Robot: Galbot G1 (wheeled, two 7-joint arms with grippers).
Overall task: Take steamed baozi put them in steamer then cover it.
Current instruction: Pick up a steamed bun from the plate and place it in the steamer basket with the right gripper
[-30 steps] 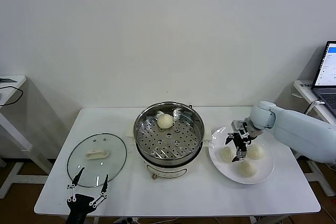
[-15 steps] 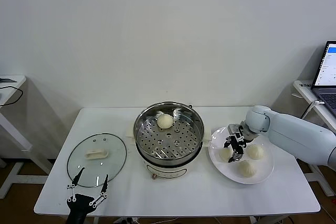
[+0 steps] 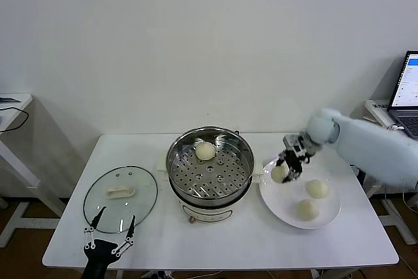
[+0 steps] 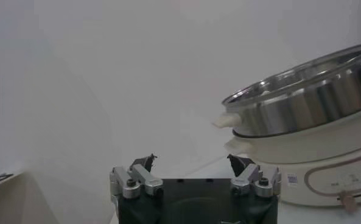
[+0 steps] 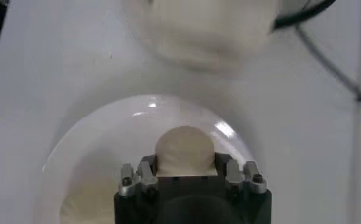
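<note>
My right gripper [image 3: 285, 166] is shut on a cream-white baozi [image 3: 280, 173], held just above the left edge of the white plate [image 3: 330, 217]. In the right wrist view the bun [image 5: 185, 146] sits squeezed between the jaws of the gripper [image 5: 185, 162], with the plate [image 5: 92, 137] beneath. Two more baozi [image 3: 317, 189] [image 3: 307, 209] lie on the plate. Another bun [image 3: 205, 151] rests on the perforated tray at the back of the steamer [image 3: 210, 191]. The glass cover [image 3: 121, 197] lies flat on the table at the left. My left gripper [image 3: 108, 238] waits open at the front edge, below the cover.
A laptop [image 3: 408, 89] stands on a side table at the far right, and another small table [image 3: 13, 104] is at the far left. The left wrist view shows the steamer's steel wall [image 4: 308, 103] beyond the open left gripper [image 4: 192, 163].
My right gripper closed on the leftmost baozi on the plate and lifted it up and slightly toward the steamer. The left arm stayed put.
</note>
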